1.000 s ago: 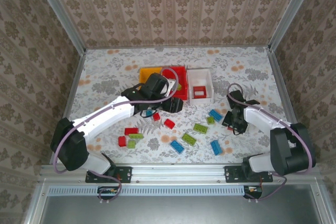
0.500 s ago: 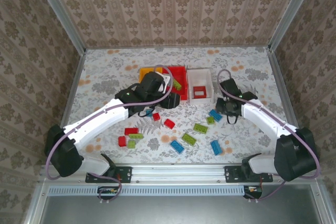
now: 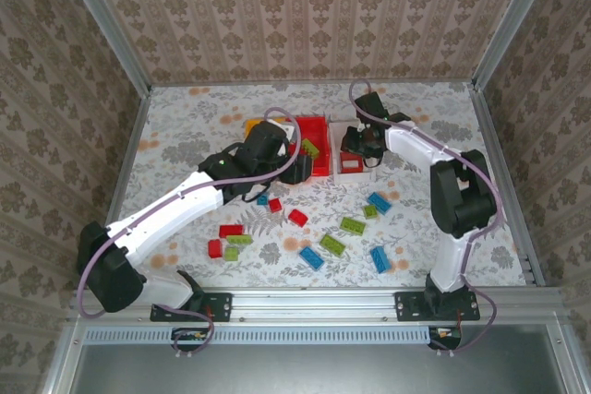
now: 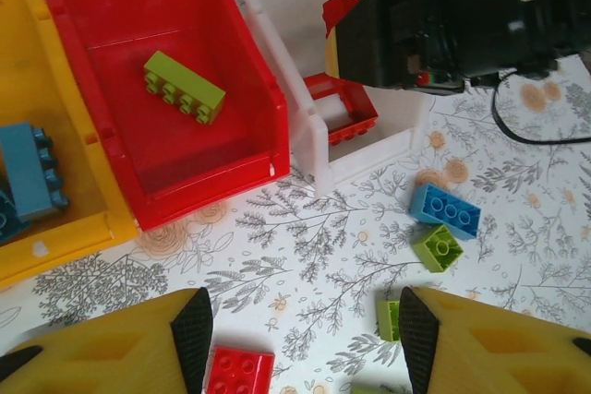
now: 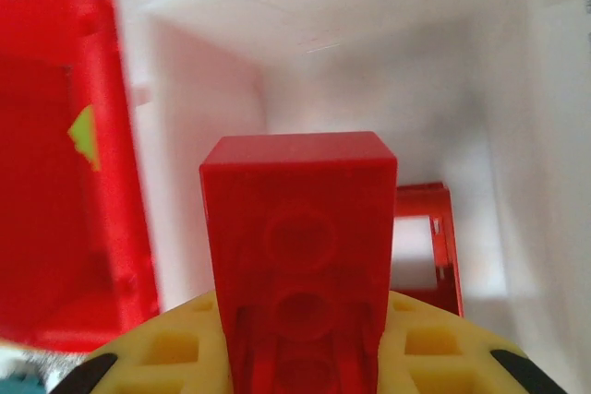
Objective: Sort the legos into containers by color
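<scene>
Landmark: red bin (image 3: pixel 319 123), on the floral table (image 3: pixel 185 136).
- A lime lego (image 3: pixel 309 147) lies inside the red bin.
- The yellow-orange bin (image 3: pixel 252 125) is against its left side, largely covered by the left arm.
- The white bin (image 3: pixel 355 173) is just beside its right side.
- The right gripper (image 3: pixel 354 143) hangs over the white bin; its jaws can't be resolved from here.
- The left gripper (image 3: pixel 297 171) sits at the red bin's near-left corner.
- The loose legos all lie nearer than the red bin. A small red lego (image 3: pixel 274 204) and a small blue lego (image 3: pixel 262 198) are closest. A long red lego (image 3: pixel 231 230) is well to the near-left, and a blue lego (image 3: pixel 379 202) to the near-right.
</scene>
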Available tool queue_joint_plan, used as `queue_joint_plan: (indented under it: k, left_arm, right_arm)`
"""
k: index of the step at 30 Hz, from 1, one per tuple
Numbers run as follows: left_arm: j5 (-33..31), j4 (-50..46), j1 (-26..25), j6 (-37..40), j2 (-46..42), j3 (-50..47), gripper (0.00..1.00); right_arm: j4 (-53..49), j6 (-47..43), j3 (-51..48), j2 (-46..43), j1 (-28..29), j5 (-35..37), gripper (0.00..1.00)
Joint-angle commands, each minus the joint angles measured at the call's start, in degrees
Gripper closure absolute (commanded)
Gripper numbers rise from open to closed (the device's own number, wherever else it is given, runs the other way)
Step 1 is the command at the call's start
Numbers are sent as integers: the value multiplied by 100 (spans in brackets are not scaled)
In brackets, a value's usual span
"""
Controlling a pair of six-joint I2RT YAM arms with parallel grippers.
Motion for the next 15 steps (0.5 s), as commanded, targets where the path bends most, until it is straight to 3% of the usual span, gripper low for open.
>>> queue_joint_plan:
  k: [1, 9, 15]
  left_arm:
    - [-222, -196, -41, -134, -295, -44, 41]
    - [-429, -657, 29, -431, -535, -404, 40]
    - [-492, -1204, 525, -1133, -941, -984, 39]
  right_arm:
    - [-95, 201, 431, 294, -51, -280, 75]
    - [-182, 194, 721, 489, -33, -242, 53]
    - [-203, -4, 622, 15, 108, -52, 43]
